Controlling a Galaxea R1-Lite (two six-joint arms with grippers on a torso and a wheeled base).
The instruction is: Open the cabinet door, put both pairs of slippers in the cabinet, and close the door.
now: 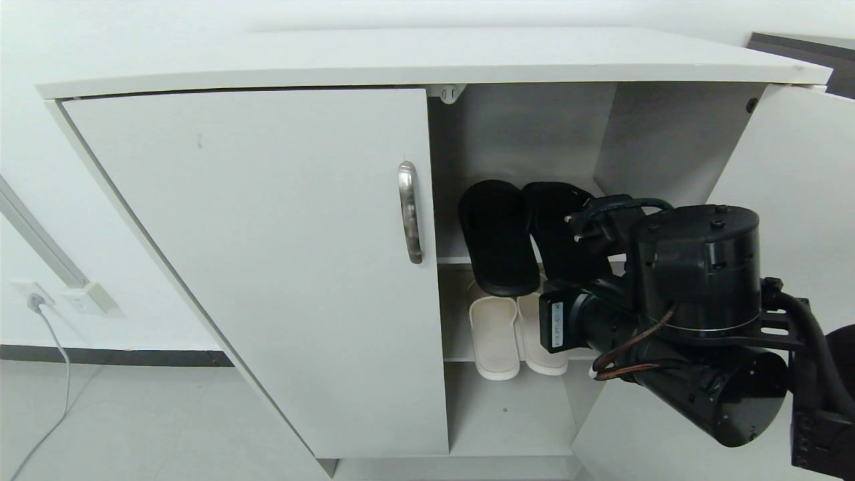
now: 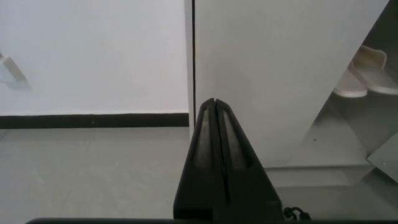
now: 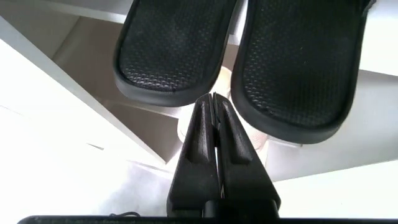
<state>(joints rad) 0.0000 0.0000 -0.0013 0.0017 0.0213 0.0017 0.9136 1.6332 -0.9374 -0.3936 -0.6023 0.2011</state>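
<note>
Hovering empty and closed near the overhanging black slippers (image 1: 497, 237), the right pincer (image 3: 214, 99) could nudge them off their shelf (image 1: 451, 260).

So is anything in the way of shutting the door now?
Yes. The right pincer hangs between the open door and the cabinet, just in front of the black slippers. Their ends also stick out past the shelf edge and might catch the door.

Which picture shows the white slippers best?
The head view: both white slippers lie side by side on a shelf. The left wrist view catches them at its edge; the right wrist view, slivers behind black slippers.
</note>
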